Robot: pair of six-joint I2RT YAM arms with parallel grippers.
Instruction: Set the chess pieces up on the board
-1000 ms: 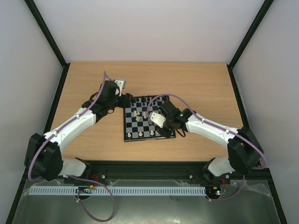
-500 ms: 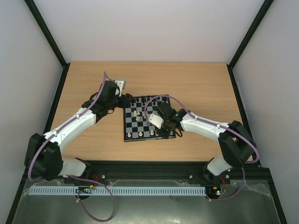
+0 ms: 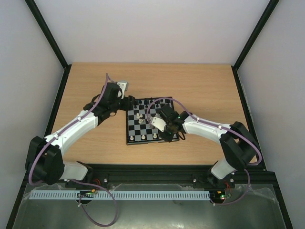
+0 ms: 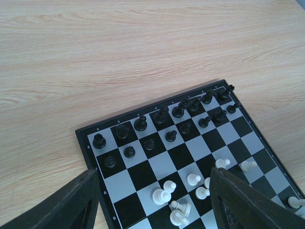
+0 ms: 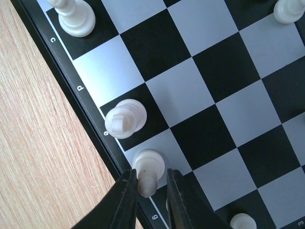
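Chess pieces [image 4: 185,126] stand on the board [image 4: 162,164], on the worktop [image 4: 143,47]. Right gripper [image 5: 150,179] jaws stand slightly open around one white piece [image 5: 148,164] on an edge square; light, smooth, tippy, likely best gripped mid-stem. Left gripper [image 4: 153,171] jaws spread, empty, above the board's corner.

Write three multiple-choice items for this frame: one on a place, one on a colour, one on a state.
1. The piece between the right fingers is over: A) the edge row of the board; B) the wooden table; C) the board's centre.
2. That piece is: A) black; B) white; C) red.
3. The left fingers are: A) open, holding nothing; B) shut on a pawn; C) shut on a knight.
Answers: 1 A, its square is an outermost one; 2 B, it is cream-white; 3 A, the left wrist view shows them wide apart.
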